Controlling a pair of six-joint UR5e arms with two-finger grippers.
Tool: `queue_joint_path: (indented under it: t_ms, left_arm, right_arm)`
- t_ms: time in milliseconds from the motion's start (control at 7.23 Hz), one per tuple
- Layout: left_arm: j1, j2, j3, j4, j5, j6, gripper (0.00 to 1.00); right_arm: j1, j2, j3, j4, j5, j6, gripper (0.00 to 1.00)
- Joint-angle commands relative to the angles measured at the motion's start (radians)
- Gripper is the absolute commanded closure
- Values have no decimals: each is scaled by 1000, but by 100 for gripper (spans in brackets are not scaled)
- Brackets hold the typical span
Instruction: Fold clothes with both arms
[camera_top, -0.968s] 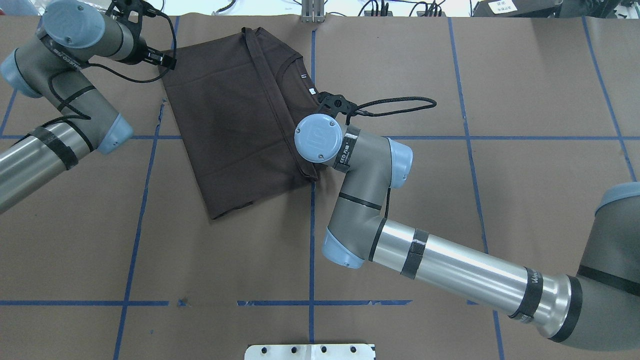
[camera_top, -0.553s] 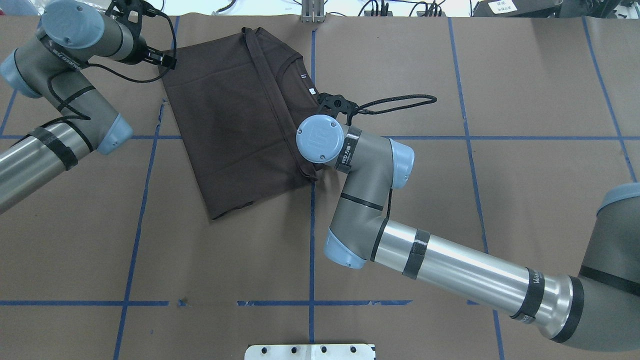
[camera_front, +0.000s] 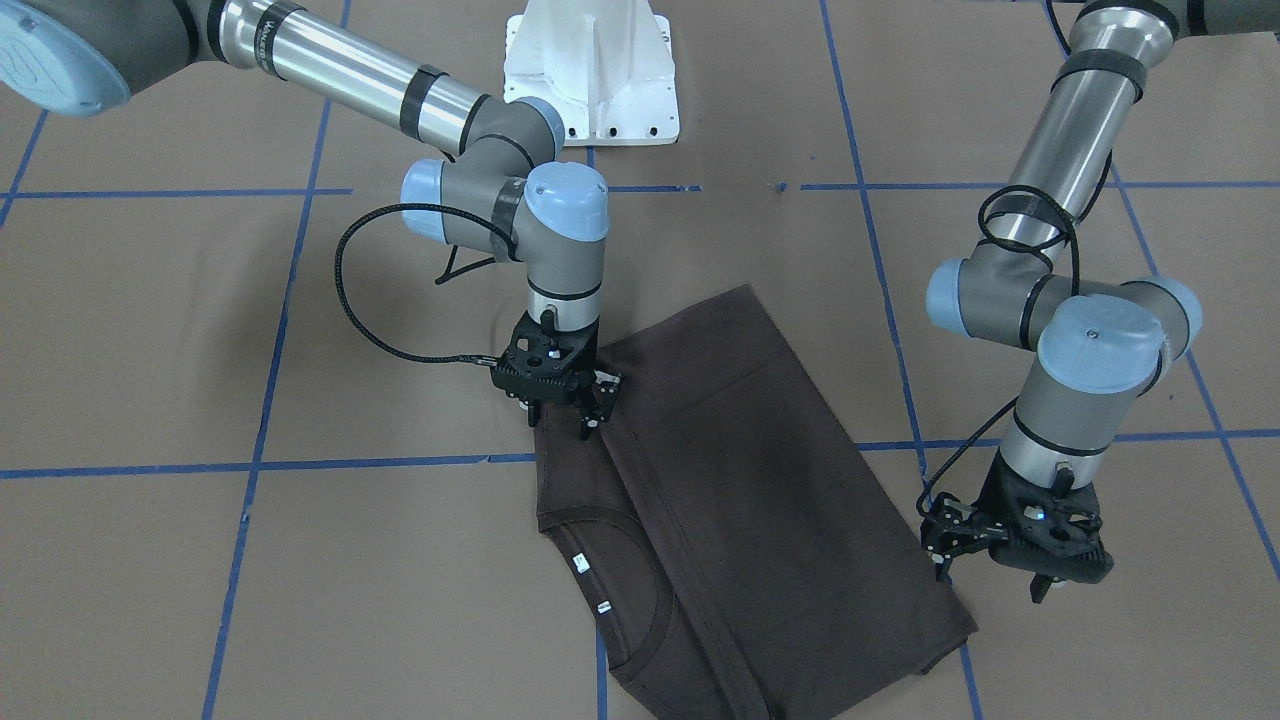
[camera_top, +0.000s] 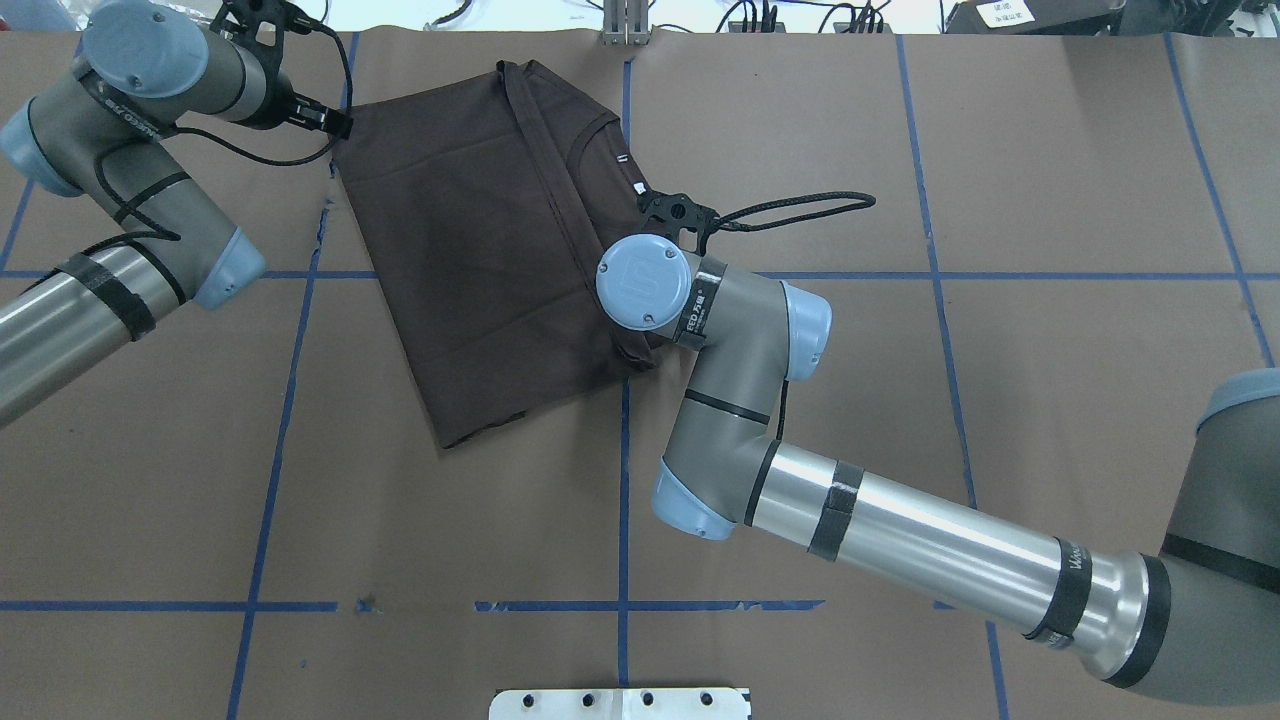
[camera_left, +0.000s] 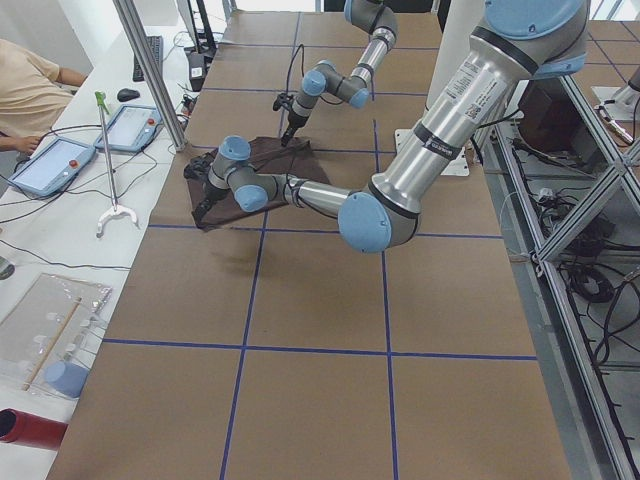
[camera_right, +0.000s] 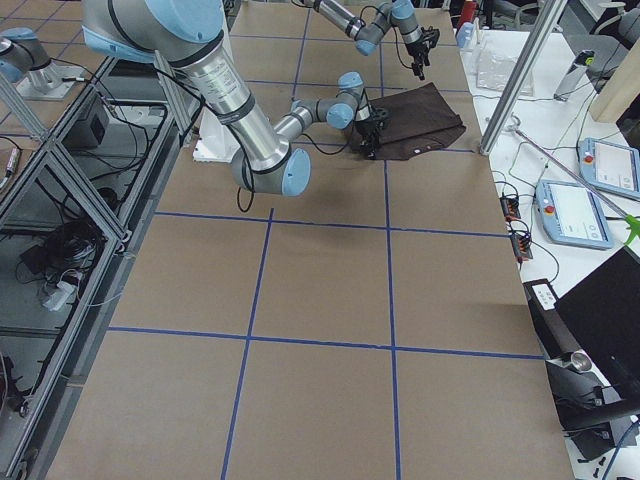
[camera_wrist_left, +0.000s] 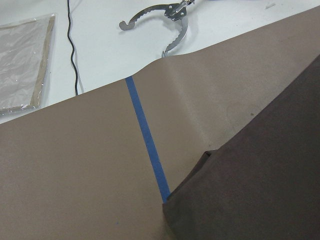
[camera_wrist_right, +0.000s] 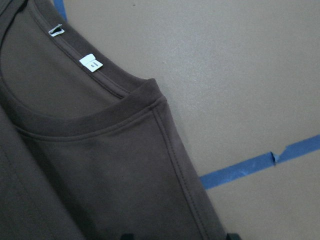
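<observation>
the right hand (camera_front: 559, 426), fingers spread wide and gripping nothing, straddles the shoulder edge of the dark brown t-shirt (camera_top: 470, 250) beside its collar (camera_wrist_right: 90, 127). the folded shirt lies flat on the paper-covered tabletop (camera_top: 400, 520), slid slightly toward the robot's right since a moment ago. at its far left corner the left hand (camera_front: 989, 586) hangs open and empty, just beside the cloth.

Brown paper cover (camera_top: 1000, 400) on the table with a blue tape grid (camera_top: 624, 480); white bolted base (camera_front: 590, 70) at the robot-side edge. On the white bench beside it: two tablets (camera_left: 48, 165), metal grabber tool (camera_wrist_left: 175, 10), clear plastic bag (camera_left: 50, 325), red cylinder (camera_left: 25, 427). Person in tan shirt (camera_left: 28, 90) sits by the tablets.
</observation>
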Motion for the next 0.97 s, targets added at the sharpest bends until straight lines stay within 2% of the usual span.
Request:
queue_joint_path:
  t_ms: [0,138,277,553,830]
  left_arm:
    - [0,3,0,0,0,0,0]
    - [0,3,0,0,0,0,0]
    - [0,3,0,0,0,0,0]
    - [0,3,0,0,0,0,0]
    - [0,3,-1,-3,0,0,0]
  right_arm:
    - [-1,-2,0,-1,-1,-2,42]
    - [-1,-7,0,-1,-1,-3,48]
    - [-1,-7,0,-3,-1,-5,62]
    - [-2,-10,0,-1,-1,-2,100]
    - [-1,-8,0,-1,-1,11,100]
